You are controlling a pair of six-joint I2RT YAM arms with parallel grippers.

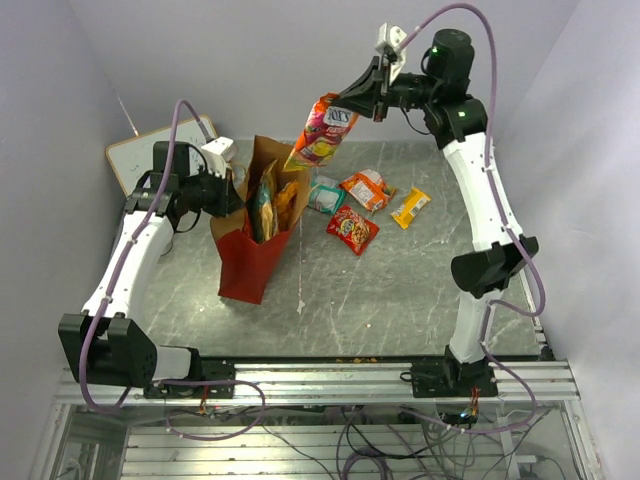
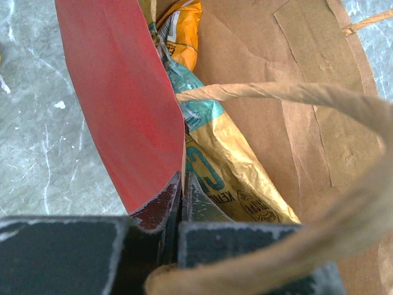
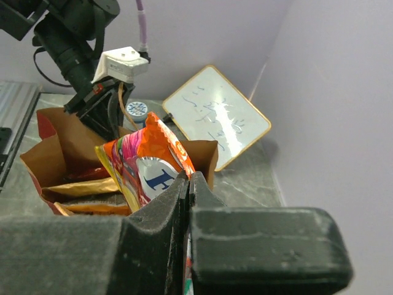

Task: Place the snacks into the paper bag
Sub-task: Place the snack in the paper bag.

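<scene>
Top external view: the grey marbled desk [image 1: 420,290] carries most items.

1. Paper bag [image 1: 250,265]: red outside, brown inside. It stands upright with its mouth open in the left half of the desk, about midway between the near and far edges.
2. Left tool [image 1: 235,190]: closed on the paper bag's left wall at the rim. In the left wrist view the fingers [image 2: 202,209] pinch the red wall from both sides, and a twisted paper handle [image 2: 344,203] crosses in front.
3. White board [image 1: 150,150]: it leans at the far left corner of the desk, behind the left arm.
4. Orange snack bag [image 1: 322,130]: it hangs in the air over the far part of the desk. Its lower end is just above the paper bag's far right rim.
5. Right tool [image 1: 362,95]: closed on the top edge of the orange snack bag. The right wrist view shows both jaws pressed together on the foil.
6. Tan-gold packet [image 2: 233,178]: it stands inside the paper bag beside other packets.
7. Loose packs: these lie right of the paper bag, toward the far edge. They are a red pack [image 1: 352,229], an orange pack [image 1: 367,188], a teal pack [image 1: 325,193] and a yellow pack [image 1: 410,207].
8. Round tin [image 3: 136,110]: it sits beside the white board.
</scene>
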